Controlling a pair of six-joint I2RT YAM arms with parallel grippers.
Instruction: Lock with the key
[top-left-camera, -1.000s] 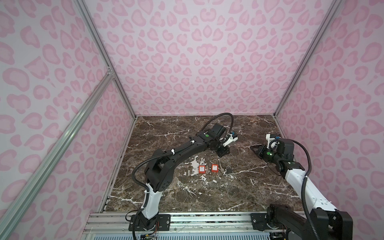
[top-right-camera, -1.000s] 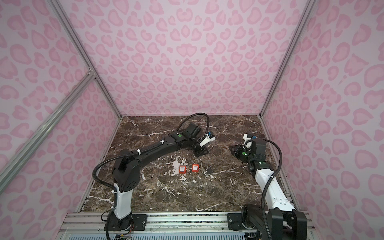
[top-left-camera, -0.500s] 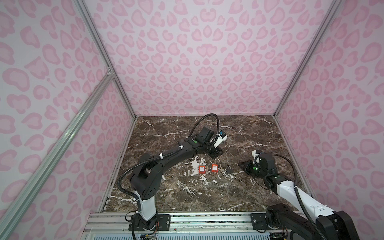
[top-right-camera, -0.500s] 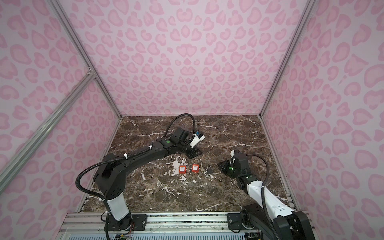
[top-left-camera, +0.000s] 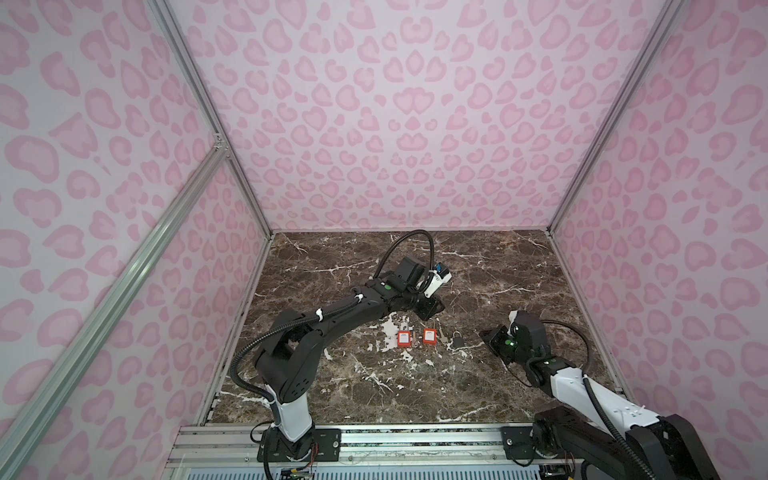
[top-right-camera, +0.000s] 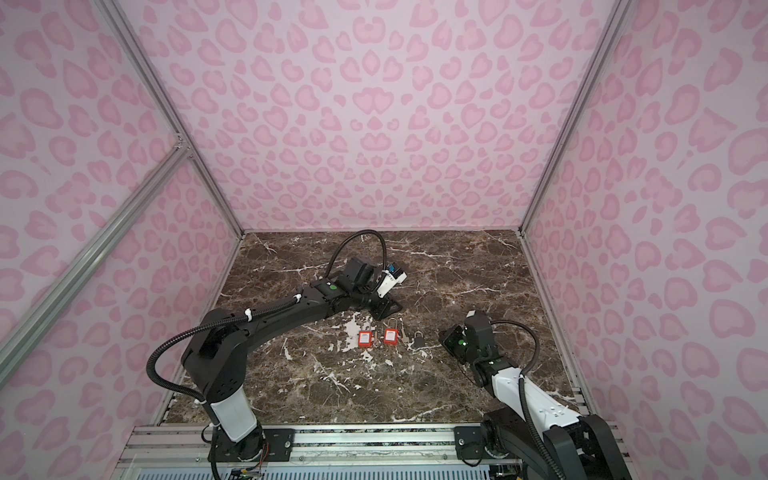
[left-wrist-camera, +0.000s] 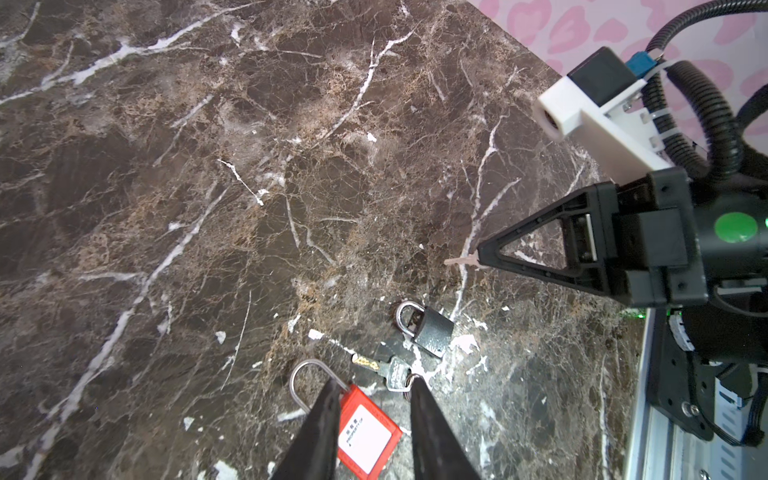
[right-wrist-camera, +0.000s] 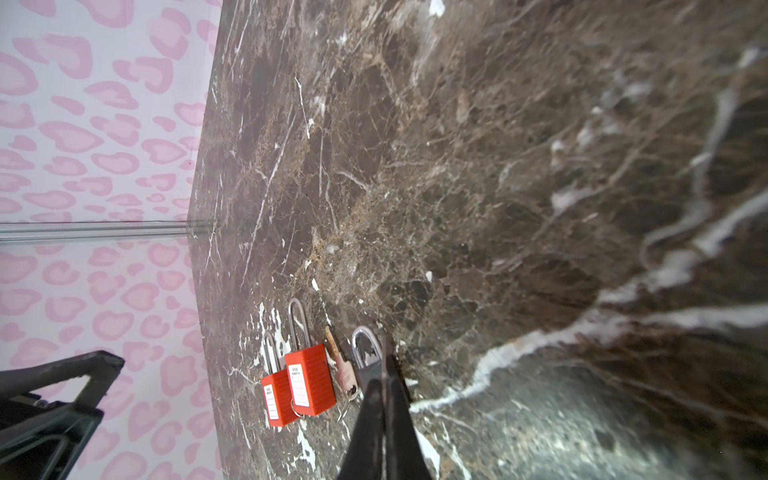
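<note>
In both top views the left tool (top-left-camera: 430, 311) hangs well above the table (top-left-camera: 332, 270), just on the back-wall side of a red padlock (top-left-camera: 429, 337). That padlock lies flat, shackle toward the back wall and body toward the robot. A second red padlock (top-left-camera: 402, 339) lies parallel just beside it. A black padlock (top-left-camera: 457, 341) ends the row on the right, near the right tool (top-left-camera: 484, 334). The left wrist view shows the left tool (left-wrist-camera: 374, 382) partly spread and pinching nothing. The red padlock (left-wrist-camera: 365, 434) sits under the gap, its long axis slanted across it, one finger overlapping the shackle end. Loose keys (left-wrist-camera: 392, 370) and the black padlock (left-wrist-camera: 430, 330) lie just beyond. Farther off, the right tool (left-wrist-camera: 480, 255) is pressed together on what looks like a small key (left-wrist-camera: 459, 261), blade pointing out over the table. In the right wrist view the right tool (right-wrist-camera: 384, 361) points at the black padlock's shackle (right-wrist-camera: 365, 347); the held key cannot be made out there. So the left arm is nearer the red padlock and the right arm nearer the black one. Which lock the key fits I cannot tell. The left tool would likely need to turn square to the red body before closing.
</note>
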